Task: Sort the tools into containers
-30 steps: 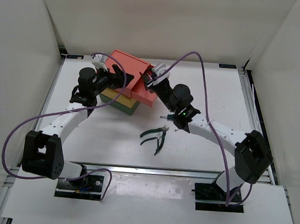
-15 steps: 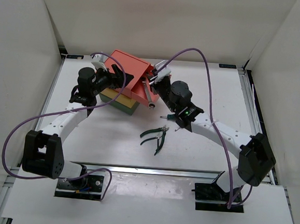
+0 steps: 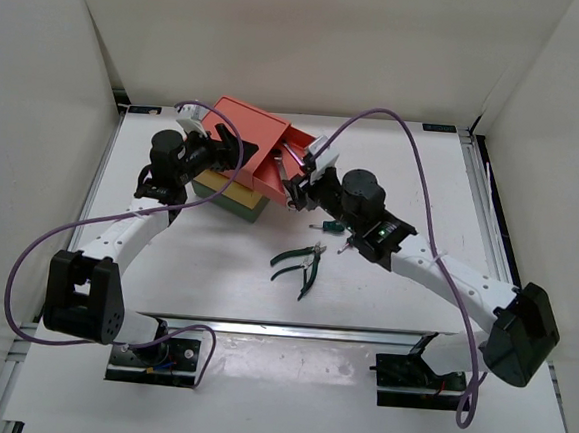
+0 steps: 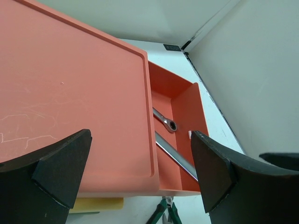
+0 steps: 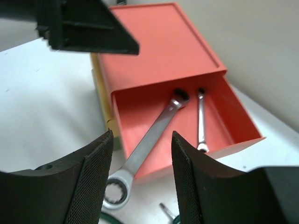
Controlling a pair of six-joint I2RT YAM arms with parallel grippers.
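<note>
Sitting in the pulled-out smooth salmon drawer [image 5: 233, 126]: a slim wrench [image 5: 201, 116], shiny steel, plus a longer wrench [image 5: 154, 133] with its ring end poking over the front lip, lower centre. Right gripper [image 5: 142, 135] jaws are spread, pinching nothing; left gripper [image 4: 140, 135] is spread wide too.

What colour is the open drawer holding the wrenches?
The drawer is salmon-red, clearest in the right wrist view.

Items I run from here: left arm [image 3: 128, 234], white links, black joint housings; right arm [image 3: 455, 280], same build, small green light [image 3: 382, 230] on forearm. One purple cable [image 3: 382, 110] looped off each. Black base brackets [image 3: 153, 351] at seven and five o'clock. Fingers [image 5: 88, 182] black, fine mesh texture on inner faces.
</note>
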